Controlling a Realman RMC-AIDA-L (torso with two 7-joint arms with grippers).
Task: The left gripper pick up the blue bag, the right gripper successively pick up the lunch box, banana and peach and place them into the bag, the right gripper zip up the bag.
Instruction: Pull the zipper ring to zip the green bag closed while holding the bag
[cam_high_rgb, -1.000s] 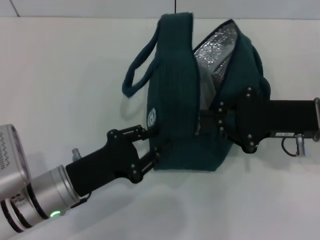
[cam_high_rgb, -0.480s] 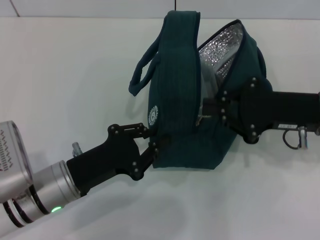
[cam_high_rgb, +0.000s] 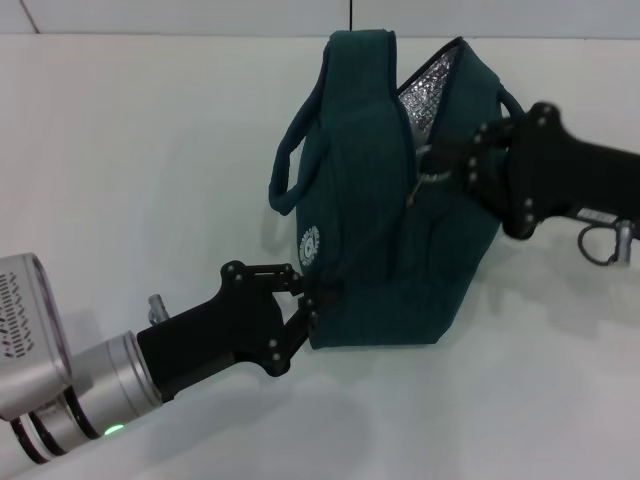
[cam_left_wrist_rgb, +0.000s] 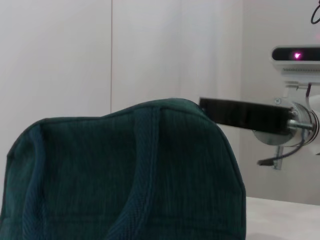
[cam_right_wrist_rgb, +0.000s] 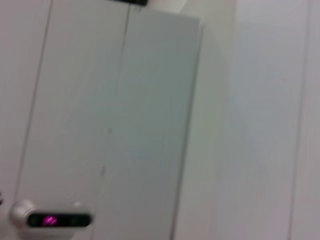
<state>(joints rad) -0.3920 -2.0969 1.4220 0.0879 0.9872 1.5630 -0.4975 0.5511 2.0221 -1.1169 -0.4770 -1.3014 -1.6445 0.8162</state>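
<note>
Head view downward, wrist views level (left close to the blue bag (cam_left_wrist_rgb: 125, 175))

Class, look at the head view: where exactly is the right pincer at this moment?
The right pincer is on the picture's right side, at the blue bag's zipper line just below the open, foil-lined top.

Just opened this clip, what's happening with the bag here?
The left gripper is clamped on the lower corner of the blue bag, holding it on the white table. The right gripper is at the bag's opening, right by the zipper line, apparently working the zip. The top end is unzipped, with silver lining showing through the gap. No lunch box, banana or peach is visible on the table, so they are presumably inside already.
</note>
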